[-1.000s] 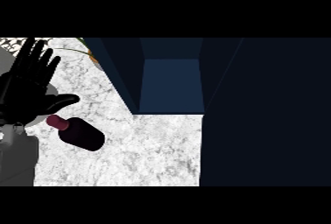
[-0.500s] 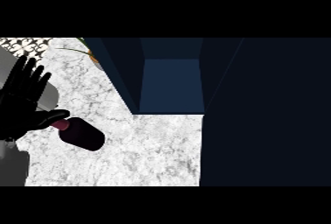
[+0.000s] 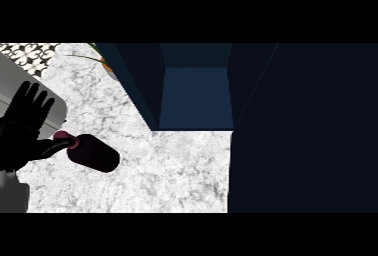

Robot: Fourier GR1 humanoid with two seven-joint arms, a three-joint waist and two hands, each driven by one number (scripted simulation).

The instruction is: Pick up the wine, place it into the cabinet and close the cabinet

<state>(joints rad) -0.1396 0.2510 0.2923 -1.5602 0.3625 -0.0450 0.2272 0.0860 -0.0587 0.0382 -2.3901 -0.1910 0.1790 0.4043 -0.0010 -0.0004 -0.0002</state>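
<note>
Dark maroon glass wine bottle (image 3: 92, 152) lying at left; left hand (image 3: 26, 125) open, thumb seemingly touching its neck; likely heavy, slippery; grasp the body

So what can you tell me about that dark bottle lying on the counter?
The wine bottle is a dark maroon, almost black, with a lighter pinkish-red neck end. It lies on its side on the white marbled counter, neck pointing left and up, body slanting down to the right. It sits left of the open dark blue cabinet. The black left hand, fingers straight, has its thumb at the neck; whether it touches is unclear.
</note>
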